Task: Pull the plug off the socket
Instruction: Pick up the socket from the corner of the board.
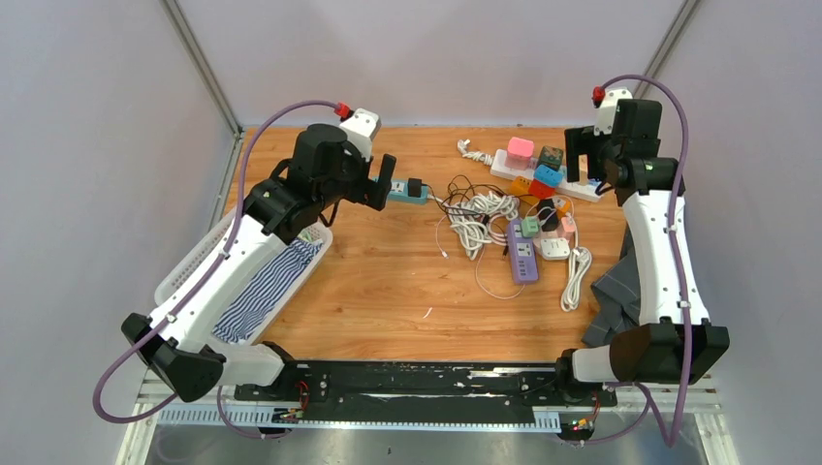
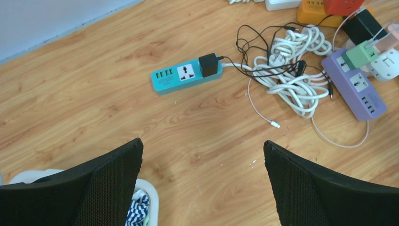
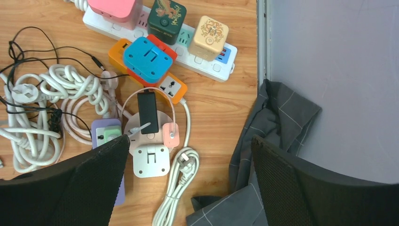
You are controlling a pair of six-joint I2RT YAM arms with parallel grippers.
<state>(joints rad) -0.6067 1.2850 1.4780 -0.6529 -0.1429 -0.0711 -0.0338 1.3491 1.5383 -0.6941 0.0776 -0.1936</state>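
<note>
A teal socket strip (image 2: 175,78) lies on the wooden table with a black plug (image 2: 208,64) seated in its right end. My left gripper (image 2: 203,146) hangs open above bare wood, short of the strip; in the top view the left gripper (image 1: 380,186) is just left of the plug (image 1: 415,187). Open as well, my right gripper (image 3: 190,139) hovers at the back right (image 1: 584,167) over a white socket strip. Below it a round pale socket (image 3: 161,118) carries a black plug (image 3: 147,110) and a pink plug (image 3: 171,134).
A white strip (image 3: 214,66) holds pink, green and beige adapters. An orange strip (image 3: 171,88) carries a blue adapter. A purple strip (image 2: 360,89) has a green plug. Tangled white and black cables (image 1: 480,218) lie mid-table. Grey cloth (image 3: 277,122) at right; white basket (image 1: 189,262) at left.
</note>
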